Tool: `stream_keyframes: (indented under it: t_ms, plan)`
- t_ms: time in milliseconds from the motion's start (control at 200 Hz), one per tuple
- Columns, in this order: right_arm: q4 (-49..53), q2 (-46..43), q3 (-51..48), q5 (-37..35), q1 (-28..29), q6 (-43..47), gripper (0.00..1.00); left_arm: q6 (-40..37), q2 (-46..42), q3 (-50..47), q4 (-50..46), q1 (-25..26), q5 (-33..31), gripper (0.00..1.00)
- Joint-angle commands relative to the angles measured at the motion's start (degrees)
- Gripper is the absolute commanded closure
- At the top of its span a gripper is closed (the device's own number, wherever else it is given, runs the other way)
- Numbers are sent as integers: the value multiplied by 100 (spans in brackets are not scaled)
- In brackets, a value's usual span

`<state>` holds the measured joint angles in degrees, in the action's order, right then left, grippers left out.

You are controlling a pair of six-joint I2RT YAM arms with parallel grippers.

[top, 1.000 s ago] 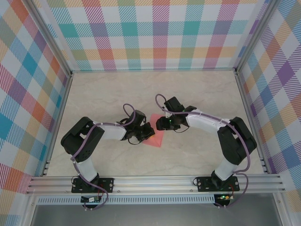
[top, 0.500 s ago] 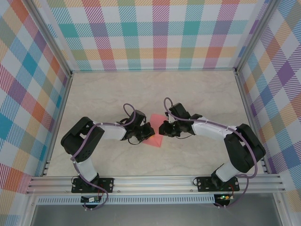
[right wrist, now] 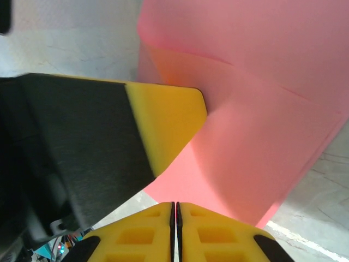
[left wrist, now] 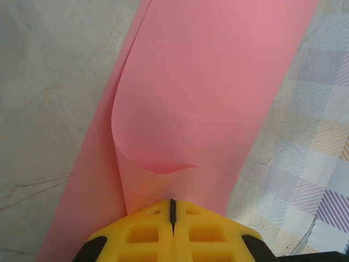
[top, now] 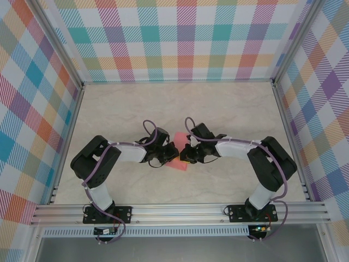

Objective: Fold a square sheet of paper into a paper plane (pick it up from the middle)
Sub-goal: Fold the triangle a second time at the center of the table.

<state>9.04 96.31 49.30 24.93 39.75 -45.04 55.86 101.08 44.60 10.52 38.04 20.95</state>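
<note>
The pale marbled worktop [top: 229, 109] bears the square sheet of paper [left wrist: 207, 93] at its middle, between the two arms; the sheet is doubled over, with a soft curl in the top layer. It looks light, limp and easily creased, so edge holds near the fold seem safest. The left pincer [left wrist: 172, 210] is clenched on one edge. The right pincer [right wrist: 175, 212] is shut and empty, just over the sheet.

Marbled table [top: 218, 103]; plaid walls [top: 185, 38] (pastel)
</note>
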Motion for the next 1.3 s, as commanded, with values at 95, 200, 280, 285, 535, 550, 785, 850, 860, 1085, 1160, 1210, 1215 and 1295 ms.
stream_keyframes:
  t_ms: [95, 200, 280, 285, 535, 550, 785, 850, 860, 1085, 1160, 1210, 1215, 1295]
  plan:
    - [-73, 203, 201, 73, 165, -137, 88, -119, -20, -104, -507, -34, -161, 100]
    - [-30, 329, 241, 0, 174, -139, 88, -110, -36, -135, -500, -34, -161, 100]
    - [15, 382, 251, -39, 174, -111, 88, -111, -54, -160, -505, -38, -161, 100]
    - [17, 385, 249, -49, 174, -107, 88, -111, -62, -156, -502, -36, -161, 100]
    - [99, 529, 163, -121, 174, -49, 88, -114, -85, -202, -487, -32, -152, 100]
    - [98, 522, 147, -132, 174, -49, 88, -125, -80, -198, -490, -33, -153, 100]
    - [251, 468, 111, -268, 174, 29, 87, -114, -93, -226, -496, -38, -162, 100]
    - [283, 483, 73, -283, 174, 47, 87, -121, -88, -237, -499, -31, -170, 100]
    - [283, 493, 67, -275, 174, 54, 87, -126, -86, -238, -494, -33, -172, 100]
    - [264, 527, -92, -313, 174, 10, 87, -119, -103, -263, -507, -33, -188, 100]
    - [241, 538, -54, -225, 174, -18, 87, -119, -90, -259, -505, -34, -187, 100]
    - [234, 522, -11, -136, 174, -34, 86, -119, -82, -256, -507, -32, -179, 100]
    - [236, 521, -5, -132, 174, -37, 86, -119, -81, -253, -503, -33, -183, 100]
    - [311, 416, 90, -108, 174, -67, 86, -123, -85, -253, -507, -38, -188, 100]
